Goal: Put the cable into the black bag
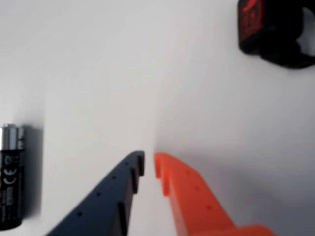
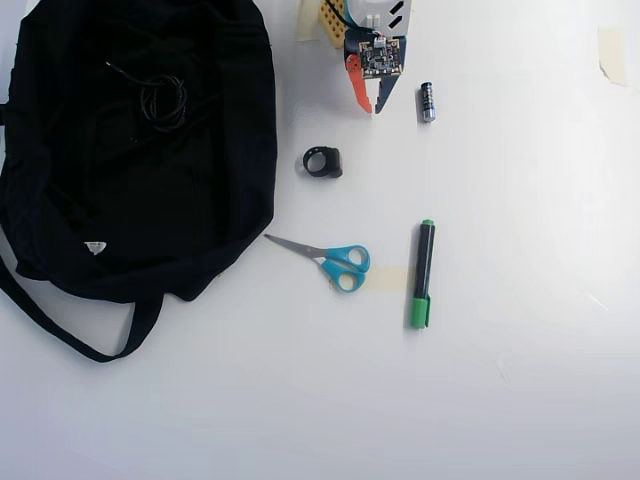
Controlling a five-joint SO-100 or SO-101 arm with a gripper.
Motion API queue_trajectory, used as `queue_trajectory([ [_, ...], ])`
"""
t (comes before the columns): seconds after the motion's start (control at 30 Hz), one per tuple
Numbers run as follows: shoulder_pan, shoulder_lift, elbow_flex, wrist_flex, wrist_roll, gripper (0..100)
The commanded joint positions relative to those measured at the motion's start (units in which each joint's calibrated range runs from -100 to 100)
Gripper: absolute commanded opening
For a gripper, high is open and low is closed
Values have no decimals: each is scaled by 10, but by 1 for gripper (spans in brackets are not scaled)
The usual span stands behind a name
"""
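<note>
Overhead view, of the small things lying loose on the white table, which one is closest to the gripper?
The battery, lying just right of the gripper. The black ring, scissors and green marker all lie farther down.

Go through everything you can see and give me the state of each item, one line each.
cable: coiled, lying on the black bag.
black bag: flat on the table, strap trailing.
tool: shut, holding nothing.
battery: lying on its side.
scissors: closed, flat.
green marker: capped, lying down.
black ring: resting alone on the table.
</note>
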Motion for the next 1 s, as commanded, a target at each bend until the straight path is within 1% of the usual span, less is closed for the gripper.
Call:
queue_trajectory([
  [0.0, 1, -7, 20, 3, 1, 2],
  [0.97, 2, -7, 20, 0, 2, 2],
])
